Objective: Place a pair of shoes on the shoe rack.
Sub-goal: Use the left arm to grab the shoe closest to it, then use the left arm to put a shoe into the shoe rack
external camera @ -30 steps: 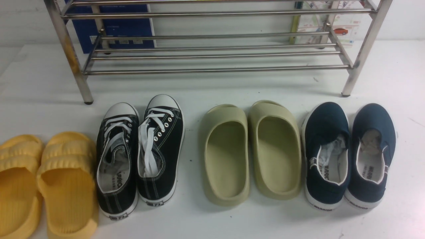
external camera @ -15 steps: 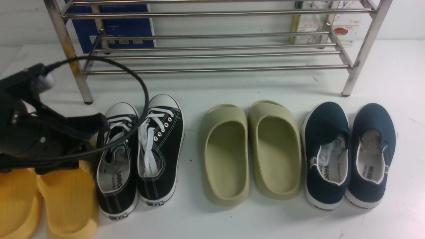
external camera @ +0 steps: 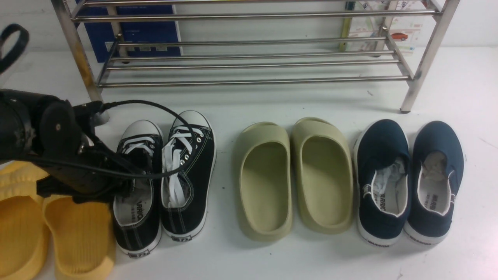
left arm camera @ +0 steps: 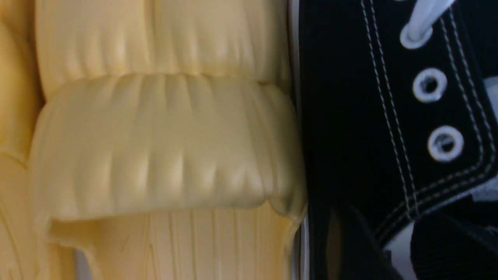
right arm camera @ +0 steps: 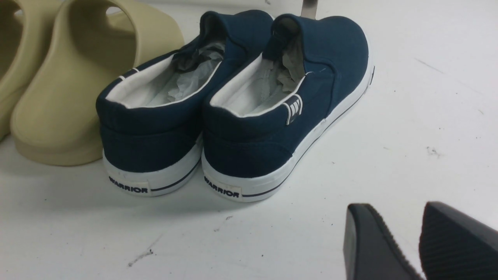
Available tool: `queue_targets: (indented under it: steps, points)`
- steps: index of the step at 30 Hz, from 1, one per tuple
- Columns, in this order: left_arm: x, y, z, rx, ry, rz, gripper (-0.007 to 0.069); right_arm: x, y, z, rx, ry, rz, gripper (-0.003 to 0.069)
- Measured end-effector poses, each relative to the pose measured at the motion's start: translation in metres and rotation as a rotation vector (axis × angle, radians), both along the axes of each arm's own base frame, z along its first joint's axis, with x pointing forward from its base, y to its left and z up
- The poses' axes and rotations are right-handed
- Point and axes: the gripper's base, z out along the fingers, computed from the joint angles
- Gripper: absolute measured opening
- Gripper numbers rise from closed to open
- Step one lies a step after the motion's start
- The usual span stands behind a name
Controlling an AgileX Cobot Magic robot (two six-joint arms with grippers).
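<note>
Straddling the collar of the black sneaker (external camera: 137, 217) at lower left, the left gripper (left arm camera: 393, 249): pinching or loose, I can't tell. Pickup step: the pair (external camera: 186, 202) sits lower in frame than the shoe rack (external camera: 249, 81). Next, firm pinch, then lift.

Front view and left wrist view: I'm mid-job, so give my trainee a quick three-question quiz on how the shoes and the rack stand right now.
1. True or false: the sneakers already sit on the rack.
2. Which pair lies between the sneakers and the navy slip-ons? A: beige slippers. B: boots. C: nothing.
3. Fill in: the left wrist view shows a sneaker right beside a ___ slipper.
Key: 1 false. 2 A. 3 yellow, the yellow slipper.
</note>
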Motion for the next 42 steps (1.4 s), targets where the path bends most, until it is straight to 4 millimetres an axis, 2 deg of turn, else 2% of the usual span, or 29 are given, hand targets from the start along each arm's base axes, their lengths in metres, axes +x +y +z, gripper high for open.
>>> queue_targets:
  steps: [6,9,10,11,12,14,18,21,24,28,34,38,42]
  points:
    - [0.009,0.001,-0.009,0.04,-0.036,-0.038,0.0176,0.0,0.0,0.0,0.0,0.0,0.0,0.0239]
    - [0.011,0.001,-0.012,0.059,-0.039,-0.053,0.0092,0.0,0.0,0.0,0.0,0.0,0.0,0.0239]
    - [0.012,0.001,-0.012,0.061,-0.039,-0.054,0.0085,0.0,0.0,0.0,0.0,0.0,0.0,0.0239]
    - [0.012,0.002,-0.012,0.068,-0.039,-0.059,0.0013,0.0,0.0,0.0,0.0,0.0,0.0,0.0239]
    - [0.011,0.002,-0.011,0.072,-0.04,-0.062,-0.0013,0.0,0.0,0.0,0.0,0.0,0.0,0.0239]
    - [0.01,0.002,-0.008,0.074,-0.049,-0.064,-0.0013,0.0,0.0,0.0,0.0,0.0,0.0,0.0239]
    - [0.005,0.003,0.007,0.068,-0.097,-0.061,-0.0013,0.0,0.0,0.0,0.0,0.0,0.0,0.0239]
    - [-0.005,0.005,0.037,0.061,-0.209,-0.063,-0.0013,0.0,0.0,0.0,0.0,0.0,0.0,0.0239]
    - [-0.01,0.006,0.057,0.051,-0.306,-0.066,-0.0013,0.0,0.0,0.0,0.0,0.0,0.0,0.0239]
    - [-0.011,0.005,0.068,0.035,-0.368,-0.064,-0.0013,0.0,0.0,0.0,0.0,0.0,0.0,0.0239]
    - [0.006,0.002,0.074,0.01,-0.381,-0.05,-0.0013,0.0,0.0,0.0,0.0,0.0,0.0,0.0239]
    - [0.034,-0.004,0.079,-0.006,-0.377,-0.043,-0.0013,0.0,0.0,0.0,0.0,0.0,0.0,0.0239]
    - [0.059,-0.009,0.073,-0.018,-0.349,-0.042,-0.0013,0.0,0.0,0.0,0.0,0.0,0.0,0.0239]
